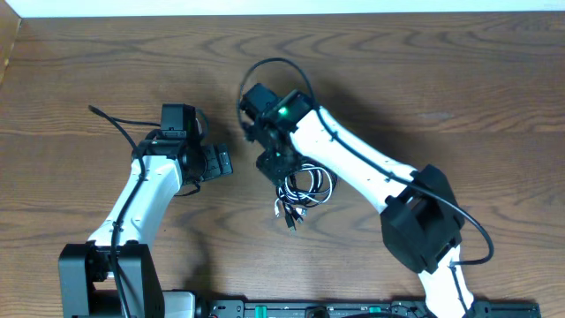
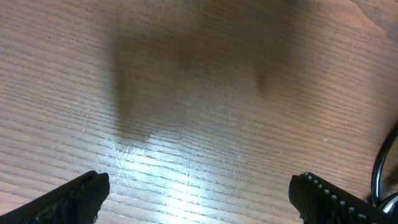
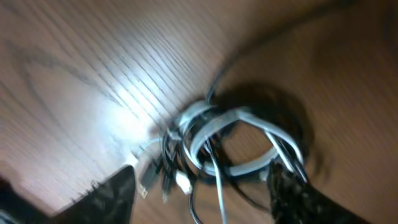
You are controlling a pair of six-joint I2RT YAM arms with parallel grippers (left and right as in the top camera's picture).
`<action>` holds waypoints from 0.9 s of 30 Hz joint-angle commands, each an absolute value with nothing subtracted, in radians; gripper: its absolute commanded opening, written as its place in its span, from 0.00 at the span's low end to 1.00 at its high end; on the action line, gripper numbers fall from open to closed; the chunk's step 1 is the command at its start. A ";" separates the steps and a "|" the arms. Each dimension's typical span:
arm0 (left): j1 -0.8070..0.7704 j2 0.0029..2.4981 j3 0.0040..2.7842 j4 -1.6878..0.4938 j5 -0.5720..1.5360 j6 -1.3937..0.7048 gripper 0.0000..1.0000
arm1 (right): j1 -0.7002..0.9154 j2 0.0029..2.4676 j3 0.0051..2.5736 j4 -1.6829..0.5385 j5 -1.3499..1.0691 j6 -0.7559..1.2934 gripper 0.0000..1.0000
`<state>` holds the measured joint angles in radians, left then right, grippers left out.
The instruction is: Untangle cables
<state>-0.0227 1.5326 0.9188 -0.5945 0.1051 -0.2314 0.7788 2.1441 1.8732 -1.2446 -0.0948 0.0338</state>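
Observation:
The black cable [image 1: 292,196] and the white cable [image 1: 320,187] lie coiled together in one tangled bundle on the wooden table, with small plug ends [image 1: 289,215] sticking out at its near side. In the right wrist view the white loops [image 3: 249,127] and black strands [image 3: 169,152] sit between and just ahead of my fingers. My right gripper [image 1: 272,164] [image 3: 205,199] is open, low over the bundle's left edge, holding nothing. My left gripper [image 1: 221,163] [image 2: 199,202] is open and empty over bare wood, left of the bundle.
The table [image 1: 459,79] is wood-grained. The right arm's thick black wire [image 1: 275,64] loops above its wrist, and the left arm's wire [image 1: 110,117] trails to the left. A dark cord curve [image 2: 380,171] shows at the right edge of the left wrist view.

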 commanded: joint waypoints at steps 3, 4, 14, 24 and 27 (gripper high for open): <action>-0.023 1.534 0.927 -0.597 0.093 -0.222 0.98 | 0.685 2.132 1.848 -1.336 -0.032 0.225 0.67; -0.023 1.534 0.927 -0.597 0.093 -0.222 0.98 | 0.670 2.132 1.835 -1.345 -0.033 0.248 0.67; -0.023 1.534 0.927 -0.597 0.093 -0.222 0.98 | 0.622 2.132 1.609 -1.203 -0.106 0.318 0.68; -0.023 1.534 0.927 -0.596 0.093 -0.222 0.98 | 0.627 2.132 1.515 -1.039 -0.040 0.272 0.06; -0.023 1.534 0.927 -0.596 0.093 -0.222 0.98 | 0.637 2.132 1.498 -0.923 -0.047 0.170 0.01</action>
<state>-0.0227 1.5326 0.9188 -0.5941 0.1051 -0.2314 0.6273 2.1273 1.5242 -0.9852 -0.0937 0.2626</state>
